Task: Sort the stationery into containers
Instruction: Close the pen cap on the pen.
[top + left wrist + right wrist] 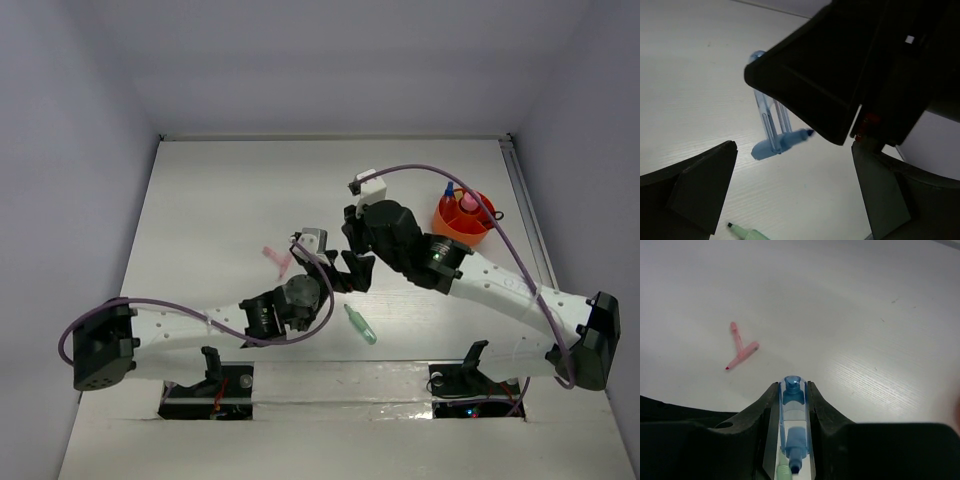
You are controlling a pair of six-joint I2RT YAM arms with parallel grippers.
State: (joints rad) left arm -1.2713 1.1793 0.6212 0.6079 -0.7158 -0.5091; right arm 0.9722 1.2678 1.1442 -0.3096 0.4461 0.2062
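Stationery is seen scattered on a white table (220, 200) walled on three sides. Furthest left, a stubby pink marker (278, 258) lies flat with a second pink piece touching it in a T shape. Broad bare surface is left between it and the table's left edge and far edge.

Just right of it, the left gripper (794, 150) is held with its jaws spread wide and nothing between them. The right gripper (792, 385) is crowded close in front of it, so little room is left between the two.

A translucent blue marker (792, 410) is clamped lengthwise between the right gripper's narrowed jaws, its rounded end poking out past the fingertips. It is held well clear of the table.

Nearer the arm bases, a pale green marker (361, 324) lies flat on the table.

Furthest right, a small round orange bowl (445, 225) is set near the table's right edge, well apart from both grippers, with pink and blue items already standing in it.
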